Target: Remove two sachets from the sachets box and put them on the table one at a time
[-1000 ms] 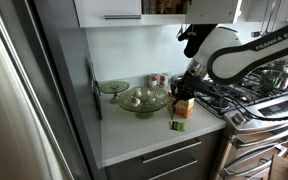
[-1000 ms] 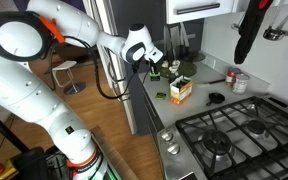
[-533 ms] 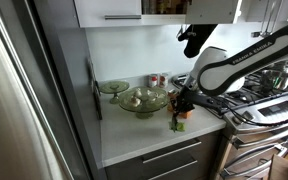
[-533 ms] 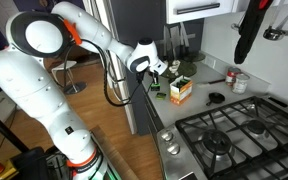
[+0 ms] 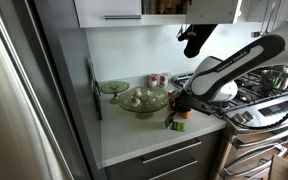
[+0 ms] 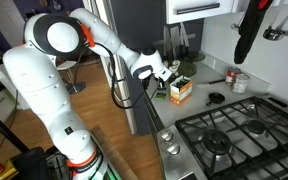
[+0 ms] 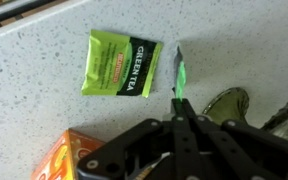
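In the wrist view, one green sachet (image 7: 121, 64) marked "GREEN TEA" lies flat on the white table (image 7: 234, 50). My gripper (image 7: 178, 104) is shut on a second green sachet (image 7: 180, 72), held edge-on just above the table, right of the lying one. The orange sachets box (image 7: 72, 157) shows at the lower left corner. In both exterior views the gripper (image 5: 175, 112) (image 6: 155, 87) is low over the counter beside the box (image 5: 183, 112) (image 6: 180, 91).
Green glass bowls (image 5: 142, 99) and a smaller one (image 5: 112, 87) stand behind on the counter. The steel gas stove (image 6: 234, 140) lies beside the box. Two small tins (image 6: 241, 82) and a small black skillet (image 6: 215, 98) sit near the stove.
The arm has lowered from above the box down to the counter beside it, carrying the second sachet.
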Action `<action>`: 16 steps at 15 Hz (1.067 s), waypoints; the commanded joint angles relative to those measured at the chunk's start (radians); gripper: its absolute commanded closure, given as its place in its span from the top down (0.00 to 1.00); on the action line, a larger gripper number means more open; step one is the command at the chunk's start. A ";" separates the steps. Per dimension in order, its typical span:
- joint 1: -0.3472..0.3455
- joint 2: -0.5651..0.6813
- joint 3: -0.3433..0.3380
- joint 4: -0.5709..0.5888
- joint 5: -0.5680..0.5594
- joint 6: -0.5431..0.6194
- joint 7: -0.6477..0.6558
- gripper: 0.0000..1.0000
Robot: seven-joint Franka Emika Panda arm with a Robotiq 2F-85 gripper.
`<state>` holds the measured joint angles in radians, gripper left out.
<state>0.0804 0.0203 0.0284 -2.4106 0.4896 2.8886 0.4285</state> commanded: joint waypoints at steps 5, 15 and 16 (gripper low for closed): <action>-0.040 -0.013 -0.043 -0.019 -0.215 -0.014 0.068 0.40; -0.095 -0.250 -0.001 0.022 -0.651 -0.479 0.327 1.00; -0.095 -0.273 0.009 0.035 -0.643 -0.527 0.308 1.00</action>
<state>0.0044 -0.1650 -0.0024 -2.3848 -0.1242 2.4952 0.7320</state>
